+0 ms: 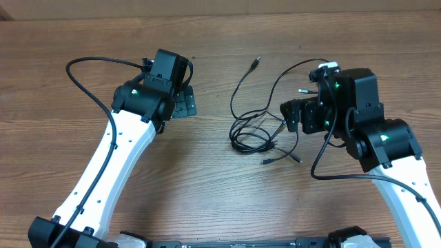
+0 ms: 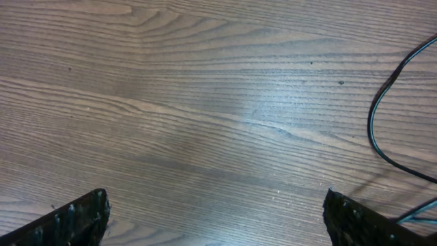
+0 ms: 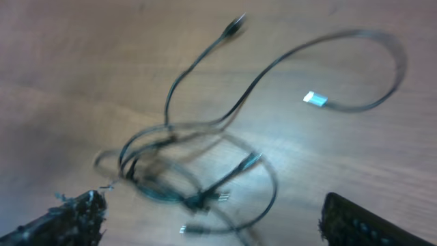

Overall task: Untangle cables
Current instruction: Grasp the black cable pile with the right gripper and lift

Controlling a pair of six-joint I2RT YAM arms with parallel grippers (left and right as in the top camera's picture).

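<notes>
Cables (image 1: 248,141): thin black cords in a loose tangle mid-bench (image 1: 207,179), plug tips straying outward. Probably limp, light and prone to snagging; best taken at a free end.

Right hand (image 1: 293,116): just beside the tangle, spread wide, empty.

Left hand (image 1: 185,103): wide, empty, well apart.

Bare bench all round.

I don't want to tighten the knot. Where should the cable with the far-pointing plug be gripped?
Grip the cable on its lone run just behind the plug, from straight above: that stretch lies flat on the table, clear of the tangle.
</notes>
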